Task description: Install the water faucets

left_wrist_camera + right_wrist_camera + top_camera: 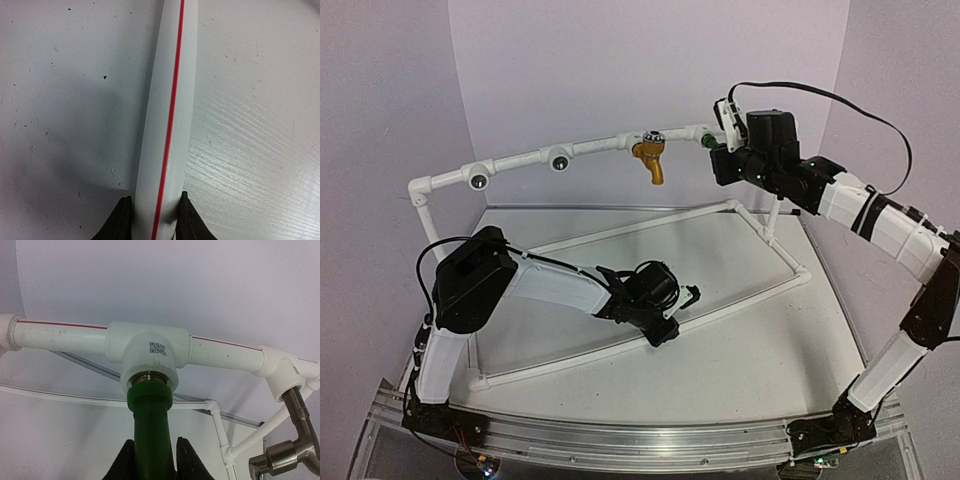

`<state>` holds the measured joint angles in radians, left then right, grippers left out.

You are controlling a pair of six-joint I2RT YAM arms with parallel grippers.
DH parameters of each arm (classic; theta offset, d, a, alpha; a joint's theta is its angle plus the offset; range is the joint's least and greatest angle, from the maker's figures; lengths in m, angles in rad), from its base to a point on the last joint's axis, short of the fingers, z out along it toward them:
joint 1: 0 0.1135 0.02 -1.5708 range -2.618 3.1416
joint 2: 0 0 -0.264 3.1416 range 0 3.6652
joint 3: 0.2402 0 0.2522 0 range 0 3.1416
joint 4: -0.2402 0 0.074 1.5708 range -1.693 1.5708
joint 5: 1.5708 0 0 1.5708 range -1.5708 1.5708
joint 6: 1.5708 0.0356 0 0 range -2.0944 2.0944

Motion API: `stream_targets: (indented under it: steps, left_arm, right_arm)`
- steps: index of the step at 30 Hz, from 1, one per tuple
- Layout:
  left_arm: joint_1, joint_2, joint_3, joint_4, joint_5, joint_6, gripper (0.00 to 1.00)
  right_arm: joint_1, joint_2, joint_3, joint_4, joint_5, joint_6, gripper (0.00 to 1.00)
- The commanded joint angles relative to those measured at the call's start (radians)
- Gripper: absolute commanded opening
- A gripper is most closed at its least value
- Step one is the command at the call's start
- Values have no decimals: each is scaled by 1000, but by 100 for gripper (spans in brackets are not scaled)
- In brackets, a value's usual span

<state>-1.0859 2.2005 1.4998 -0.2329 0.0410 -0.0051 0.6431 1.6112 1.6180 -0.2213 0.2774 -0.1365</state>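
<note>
Gripping the green faucet [150,412] by its body, your right gripper [154,447] sits just below it in the wrist view, with a finger closed on either flank. The faucet's top end meets the metal-ringed socket of a white tee fitting [148,352] on the upper rail. Also listed: the mustard-yellow faucet [651,160], hanging from the same rail further left; your left gripper [154,205], clamped on a red-striped white pipe [167,100] lying on the table [750,340].

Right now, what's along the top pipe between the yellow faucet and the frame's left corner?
From the yellow faucet leftward: two empty sockets on bare pipe, shown in the top view.
</note>
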Motion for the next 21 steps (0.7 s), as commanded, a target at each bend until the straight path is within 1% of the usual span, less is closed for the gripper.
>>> stream_targets:
  steps: [1, 6, 8, 21]
  left_arm:
    - [-61, 65, 4, -62, 82, -88, 0]
    - [-63, 64, 7, -63, 82, -88, 0]
    - [-64, 67, 6, -64, 82, -87, 0]
    - [-67, 69, 11, -69, 86, -85, 0]
  right_arm:
    - [-56, -9, 58, 114, 10, 96, 0]
    - [-67, -4, 59, 114, -14, 129, 0]
    - [-76, -3, 62, 114, -27, 178, 0]
    - [-123, -1, 73, 109, -143, 361, 0]
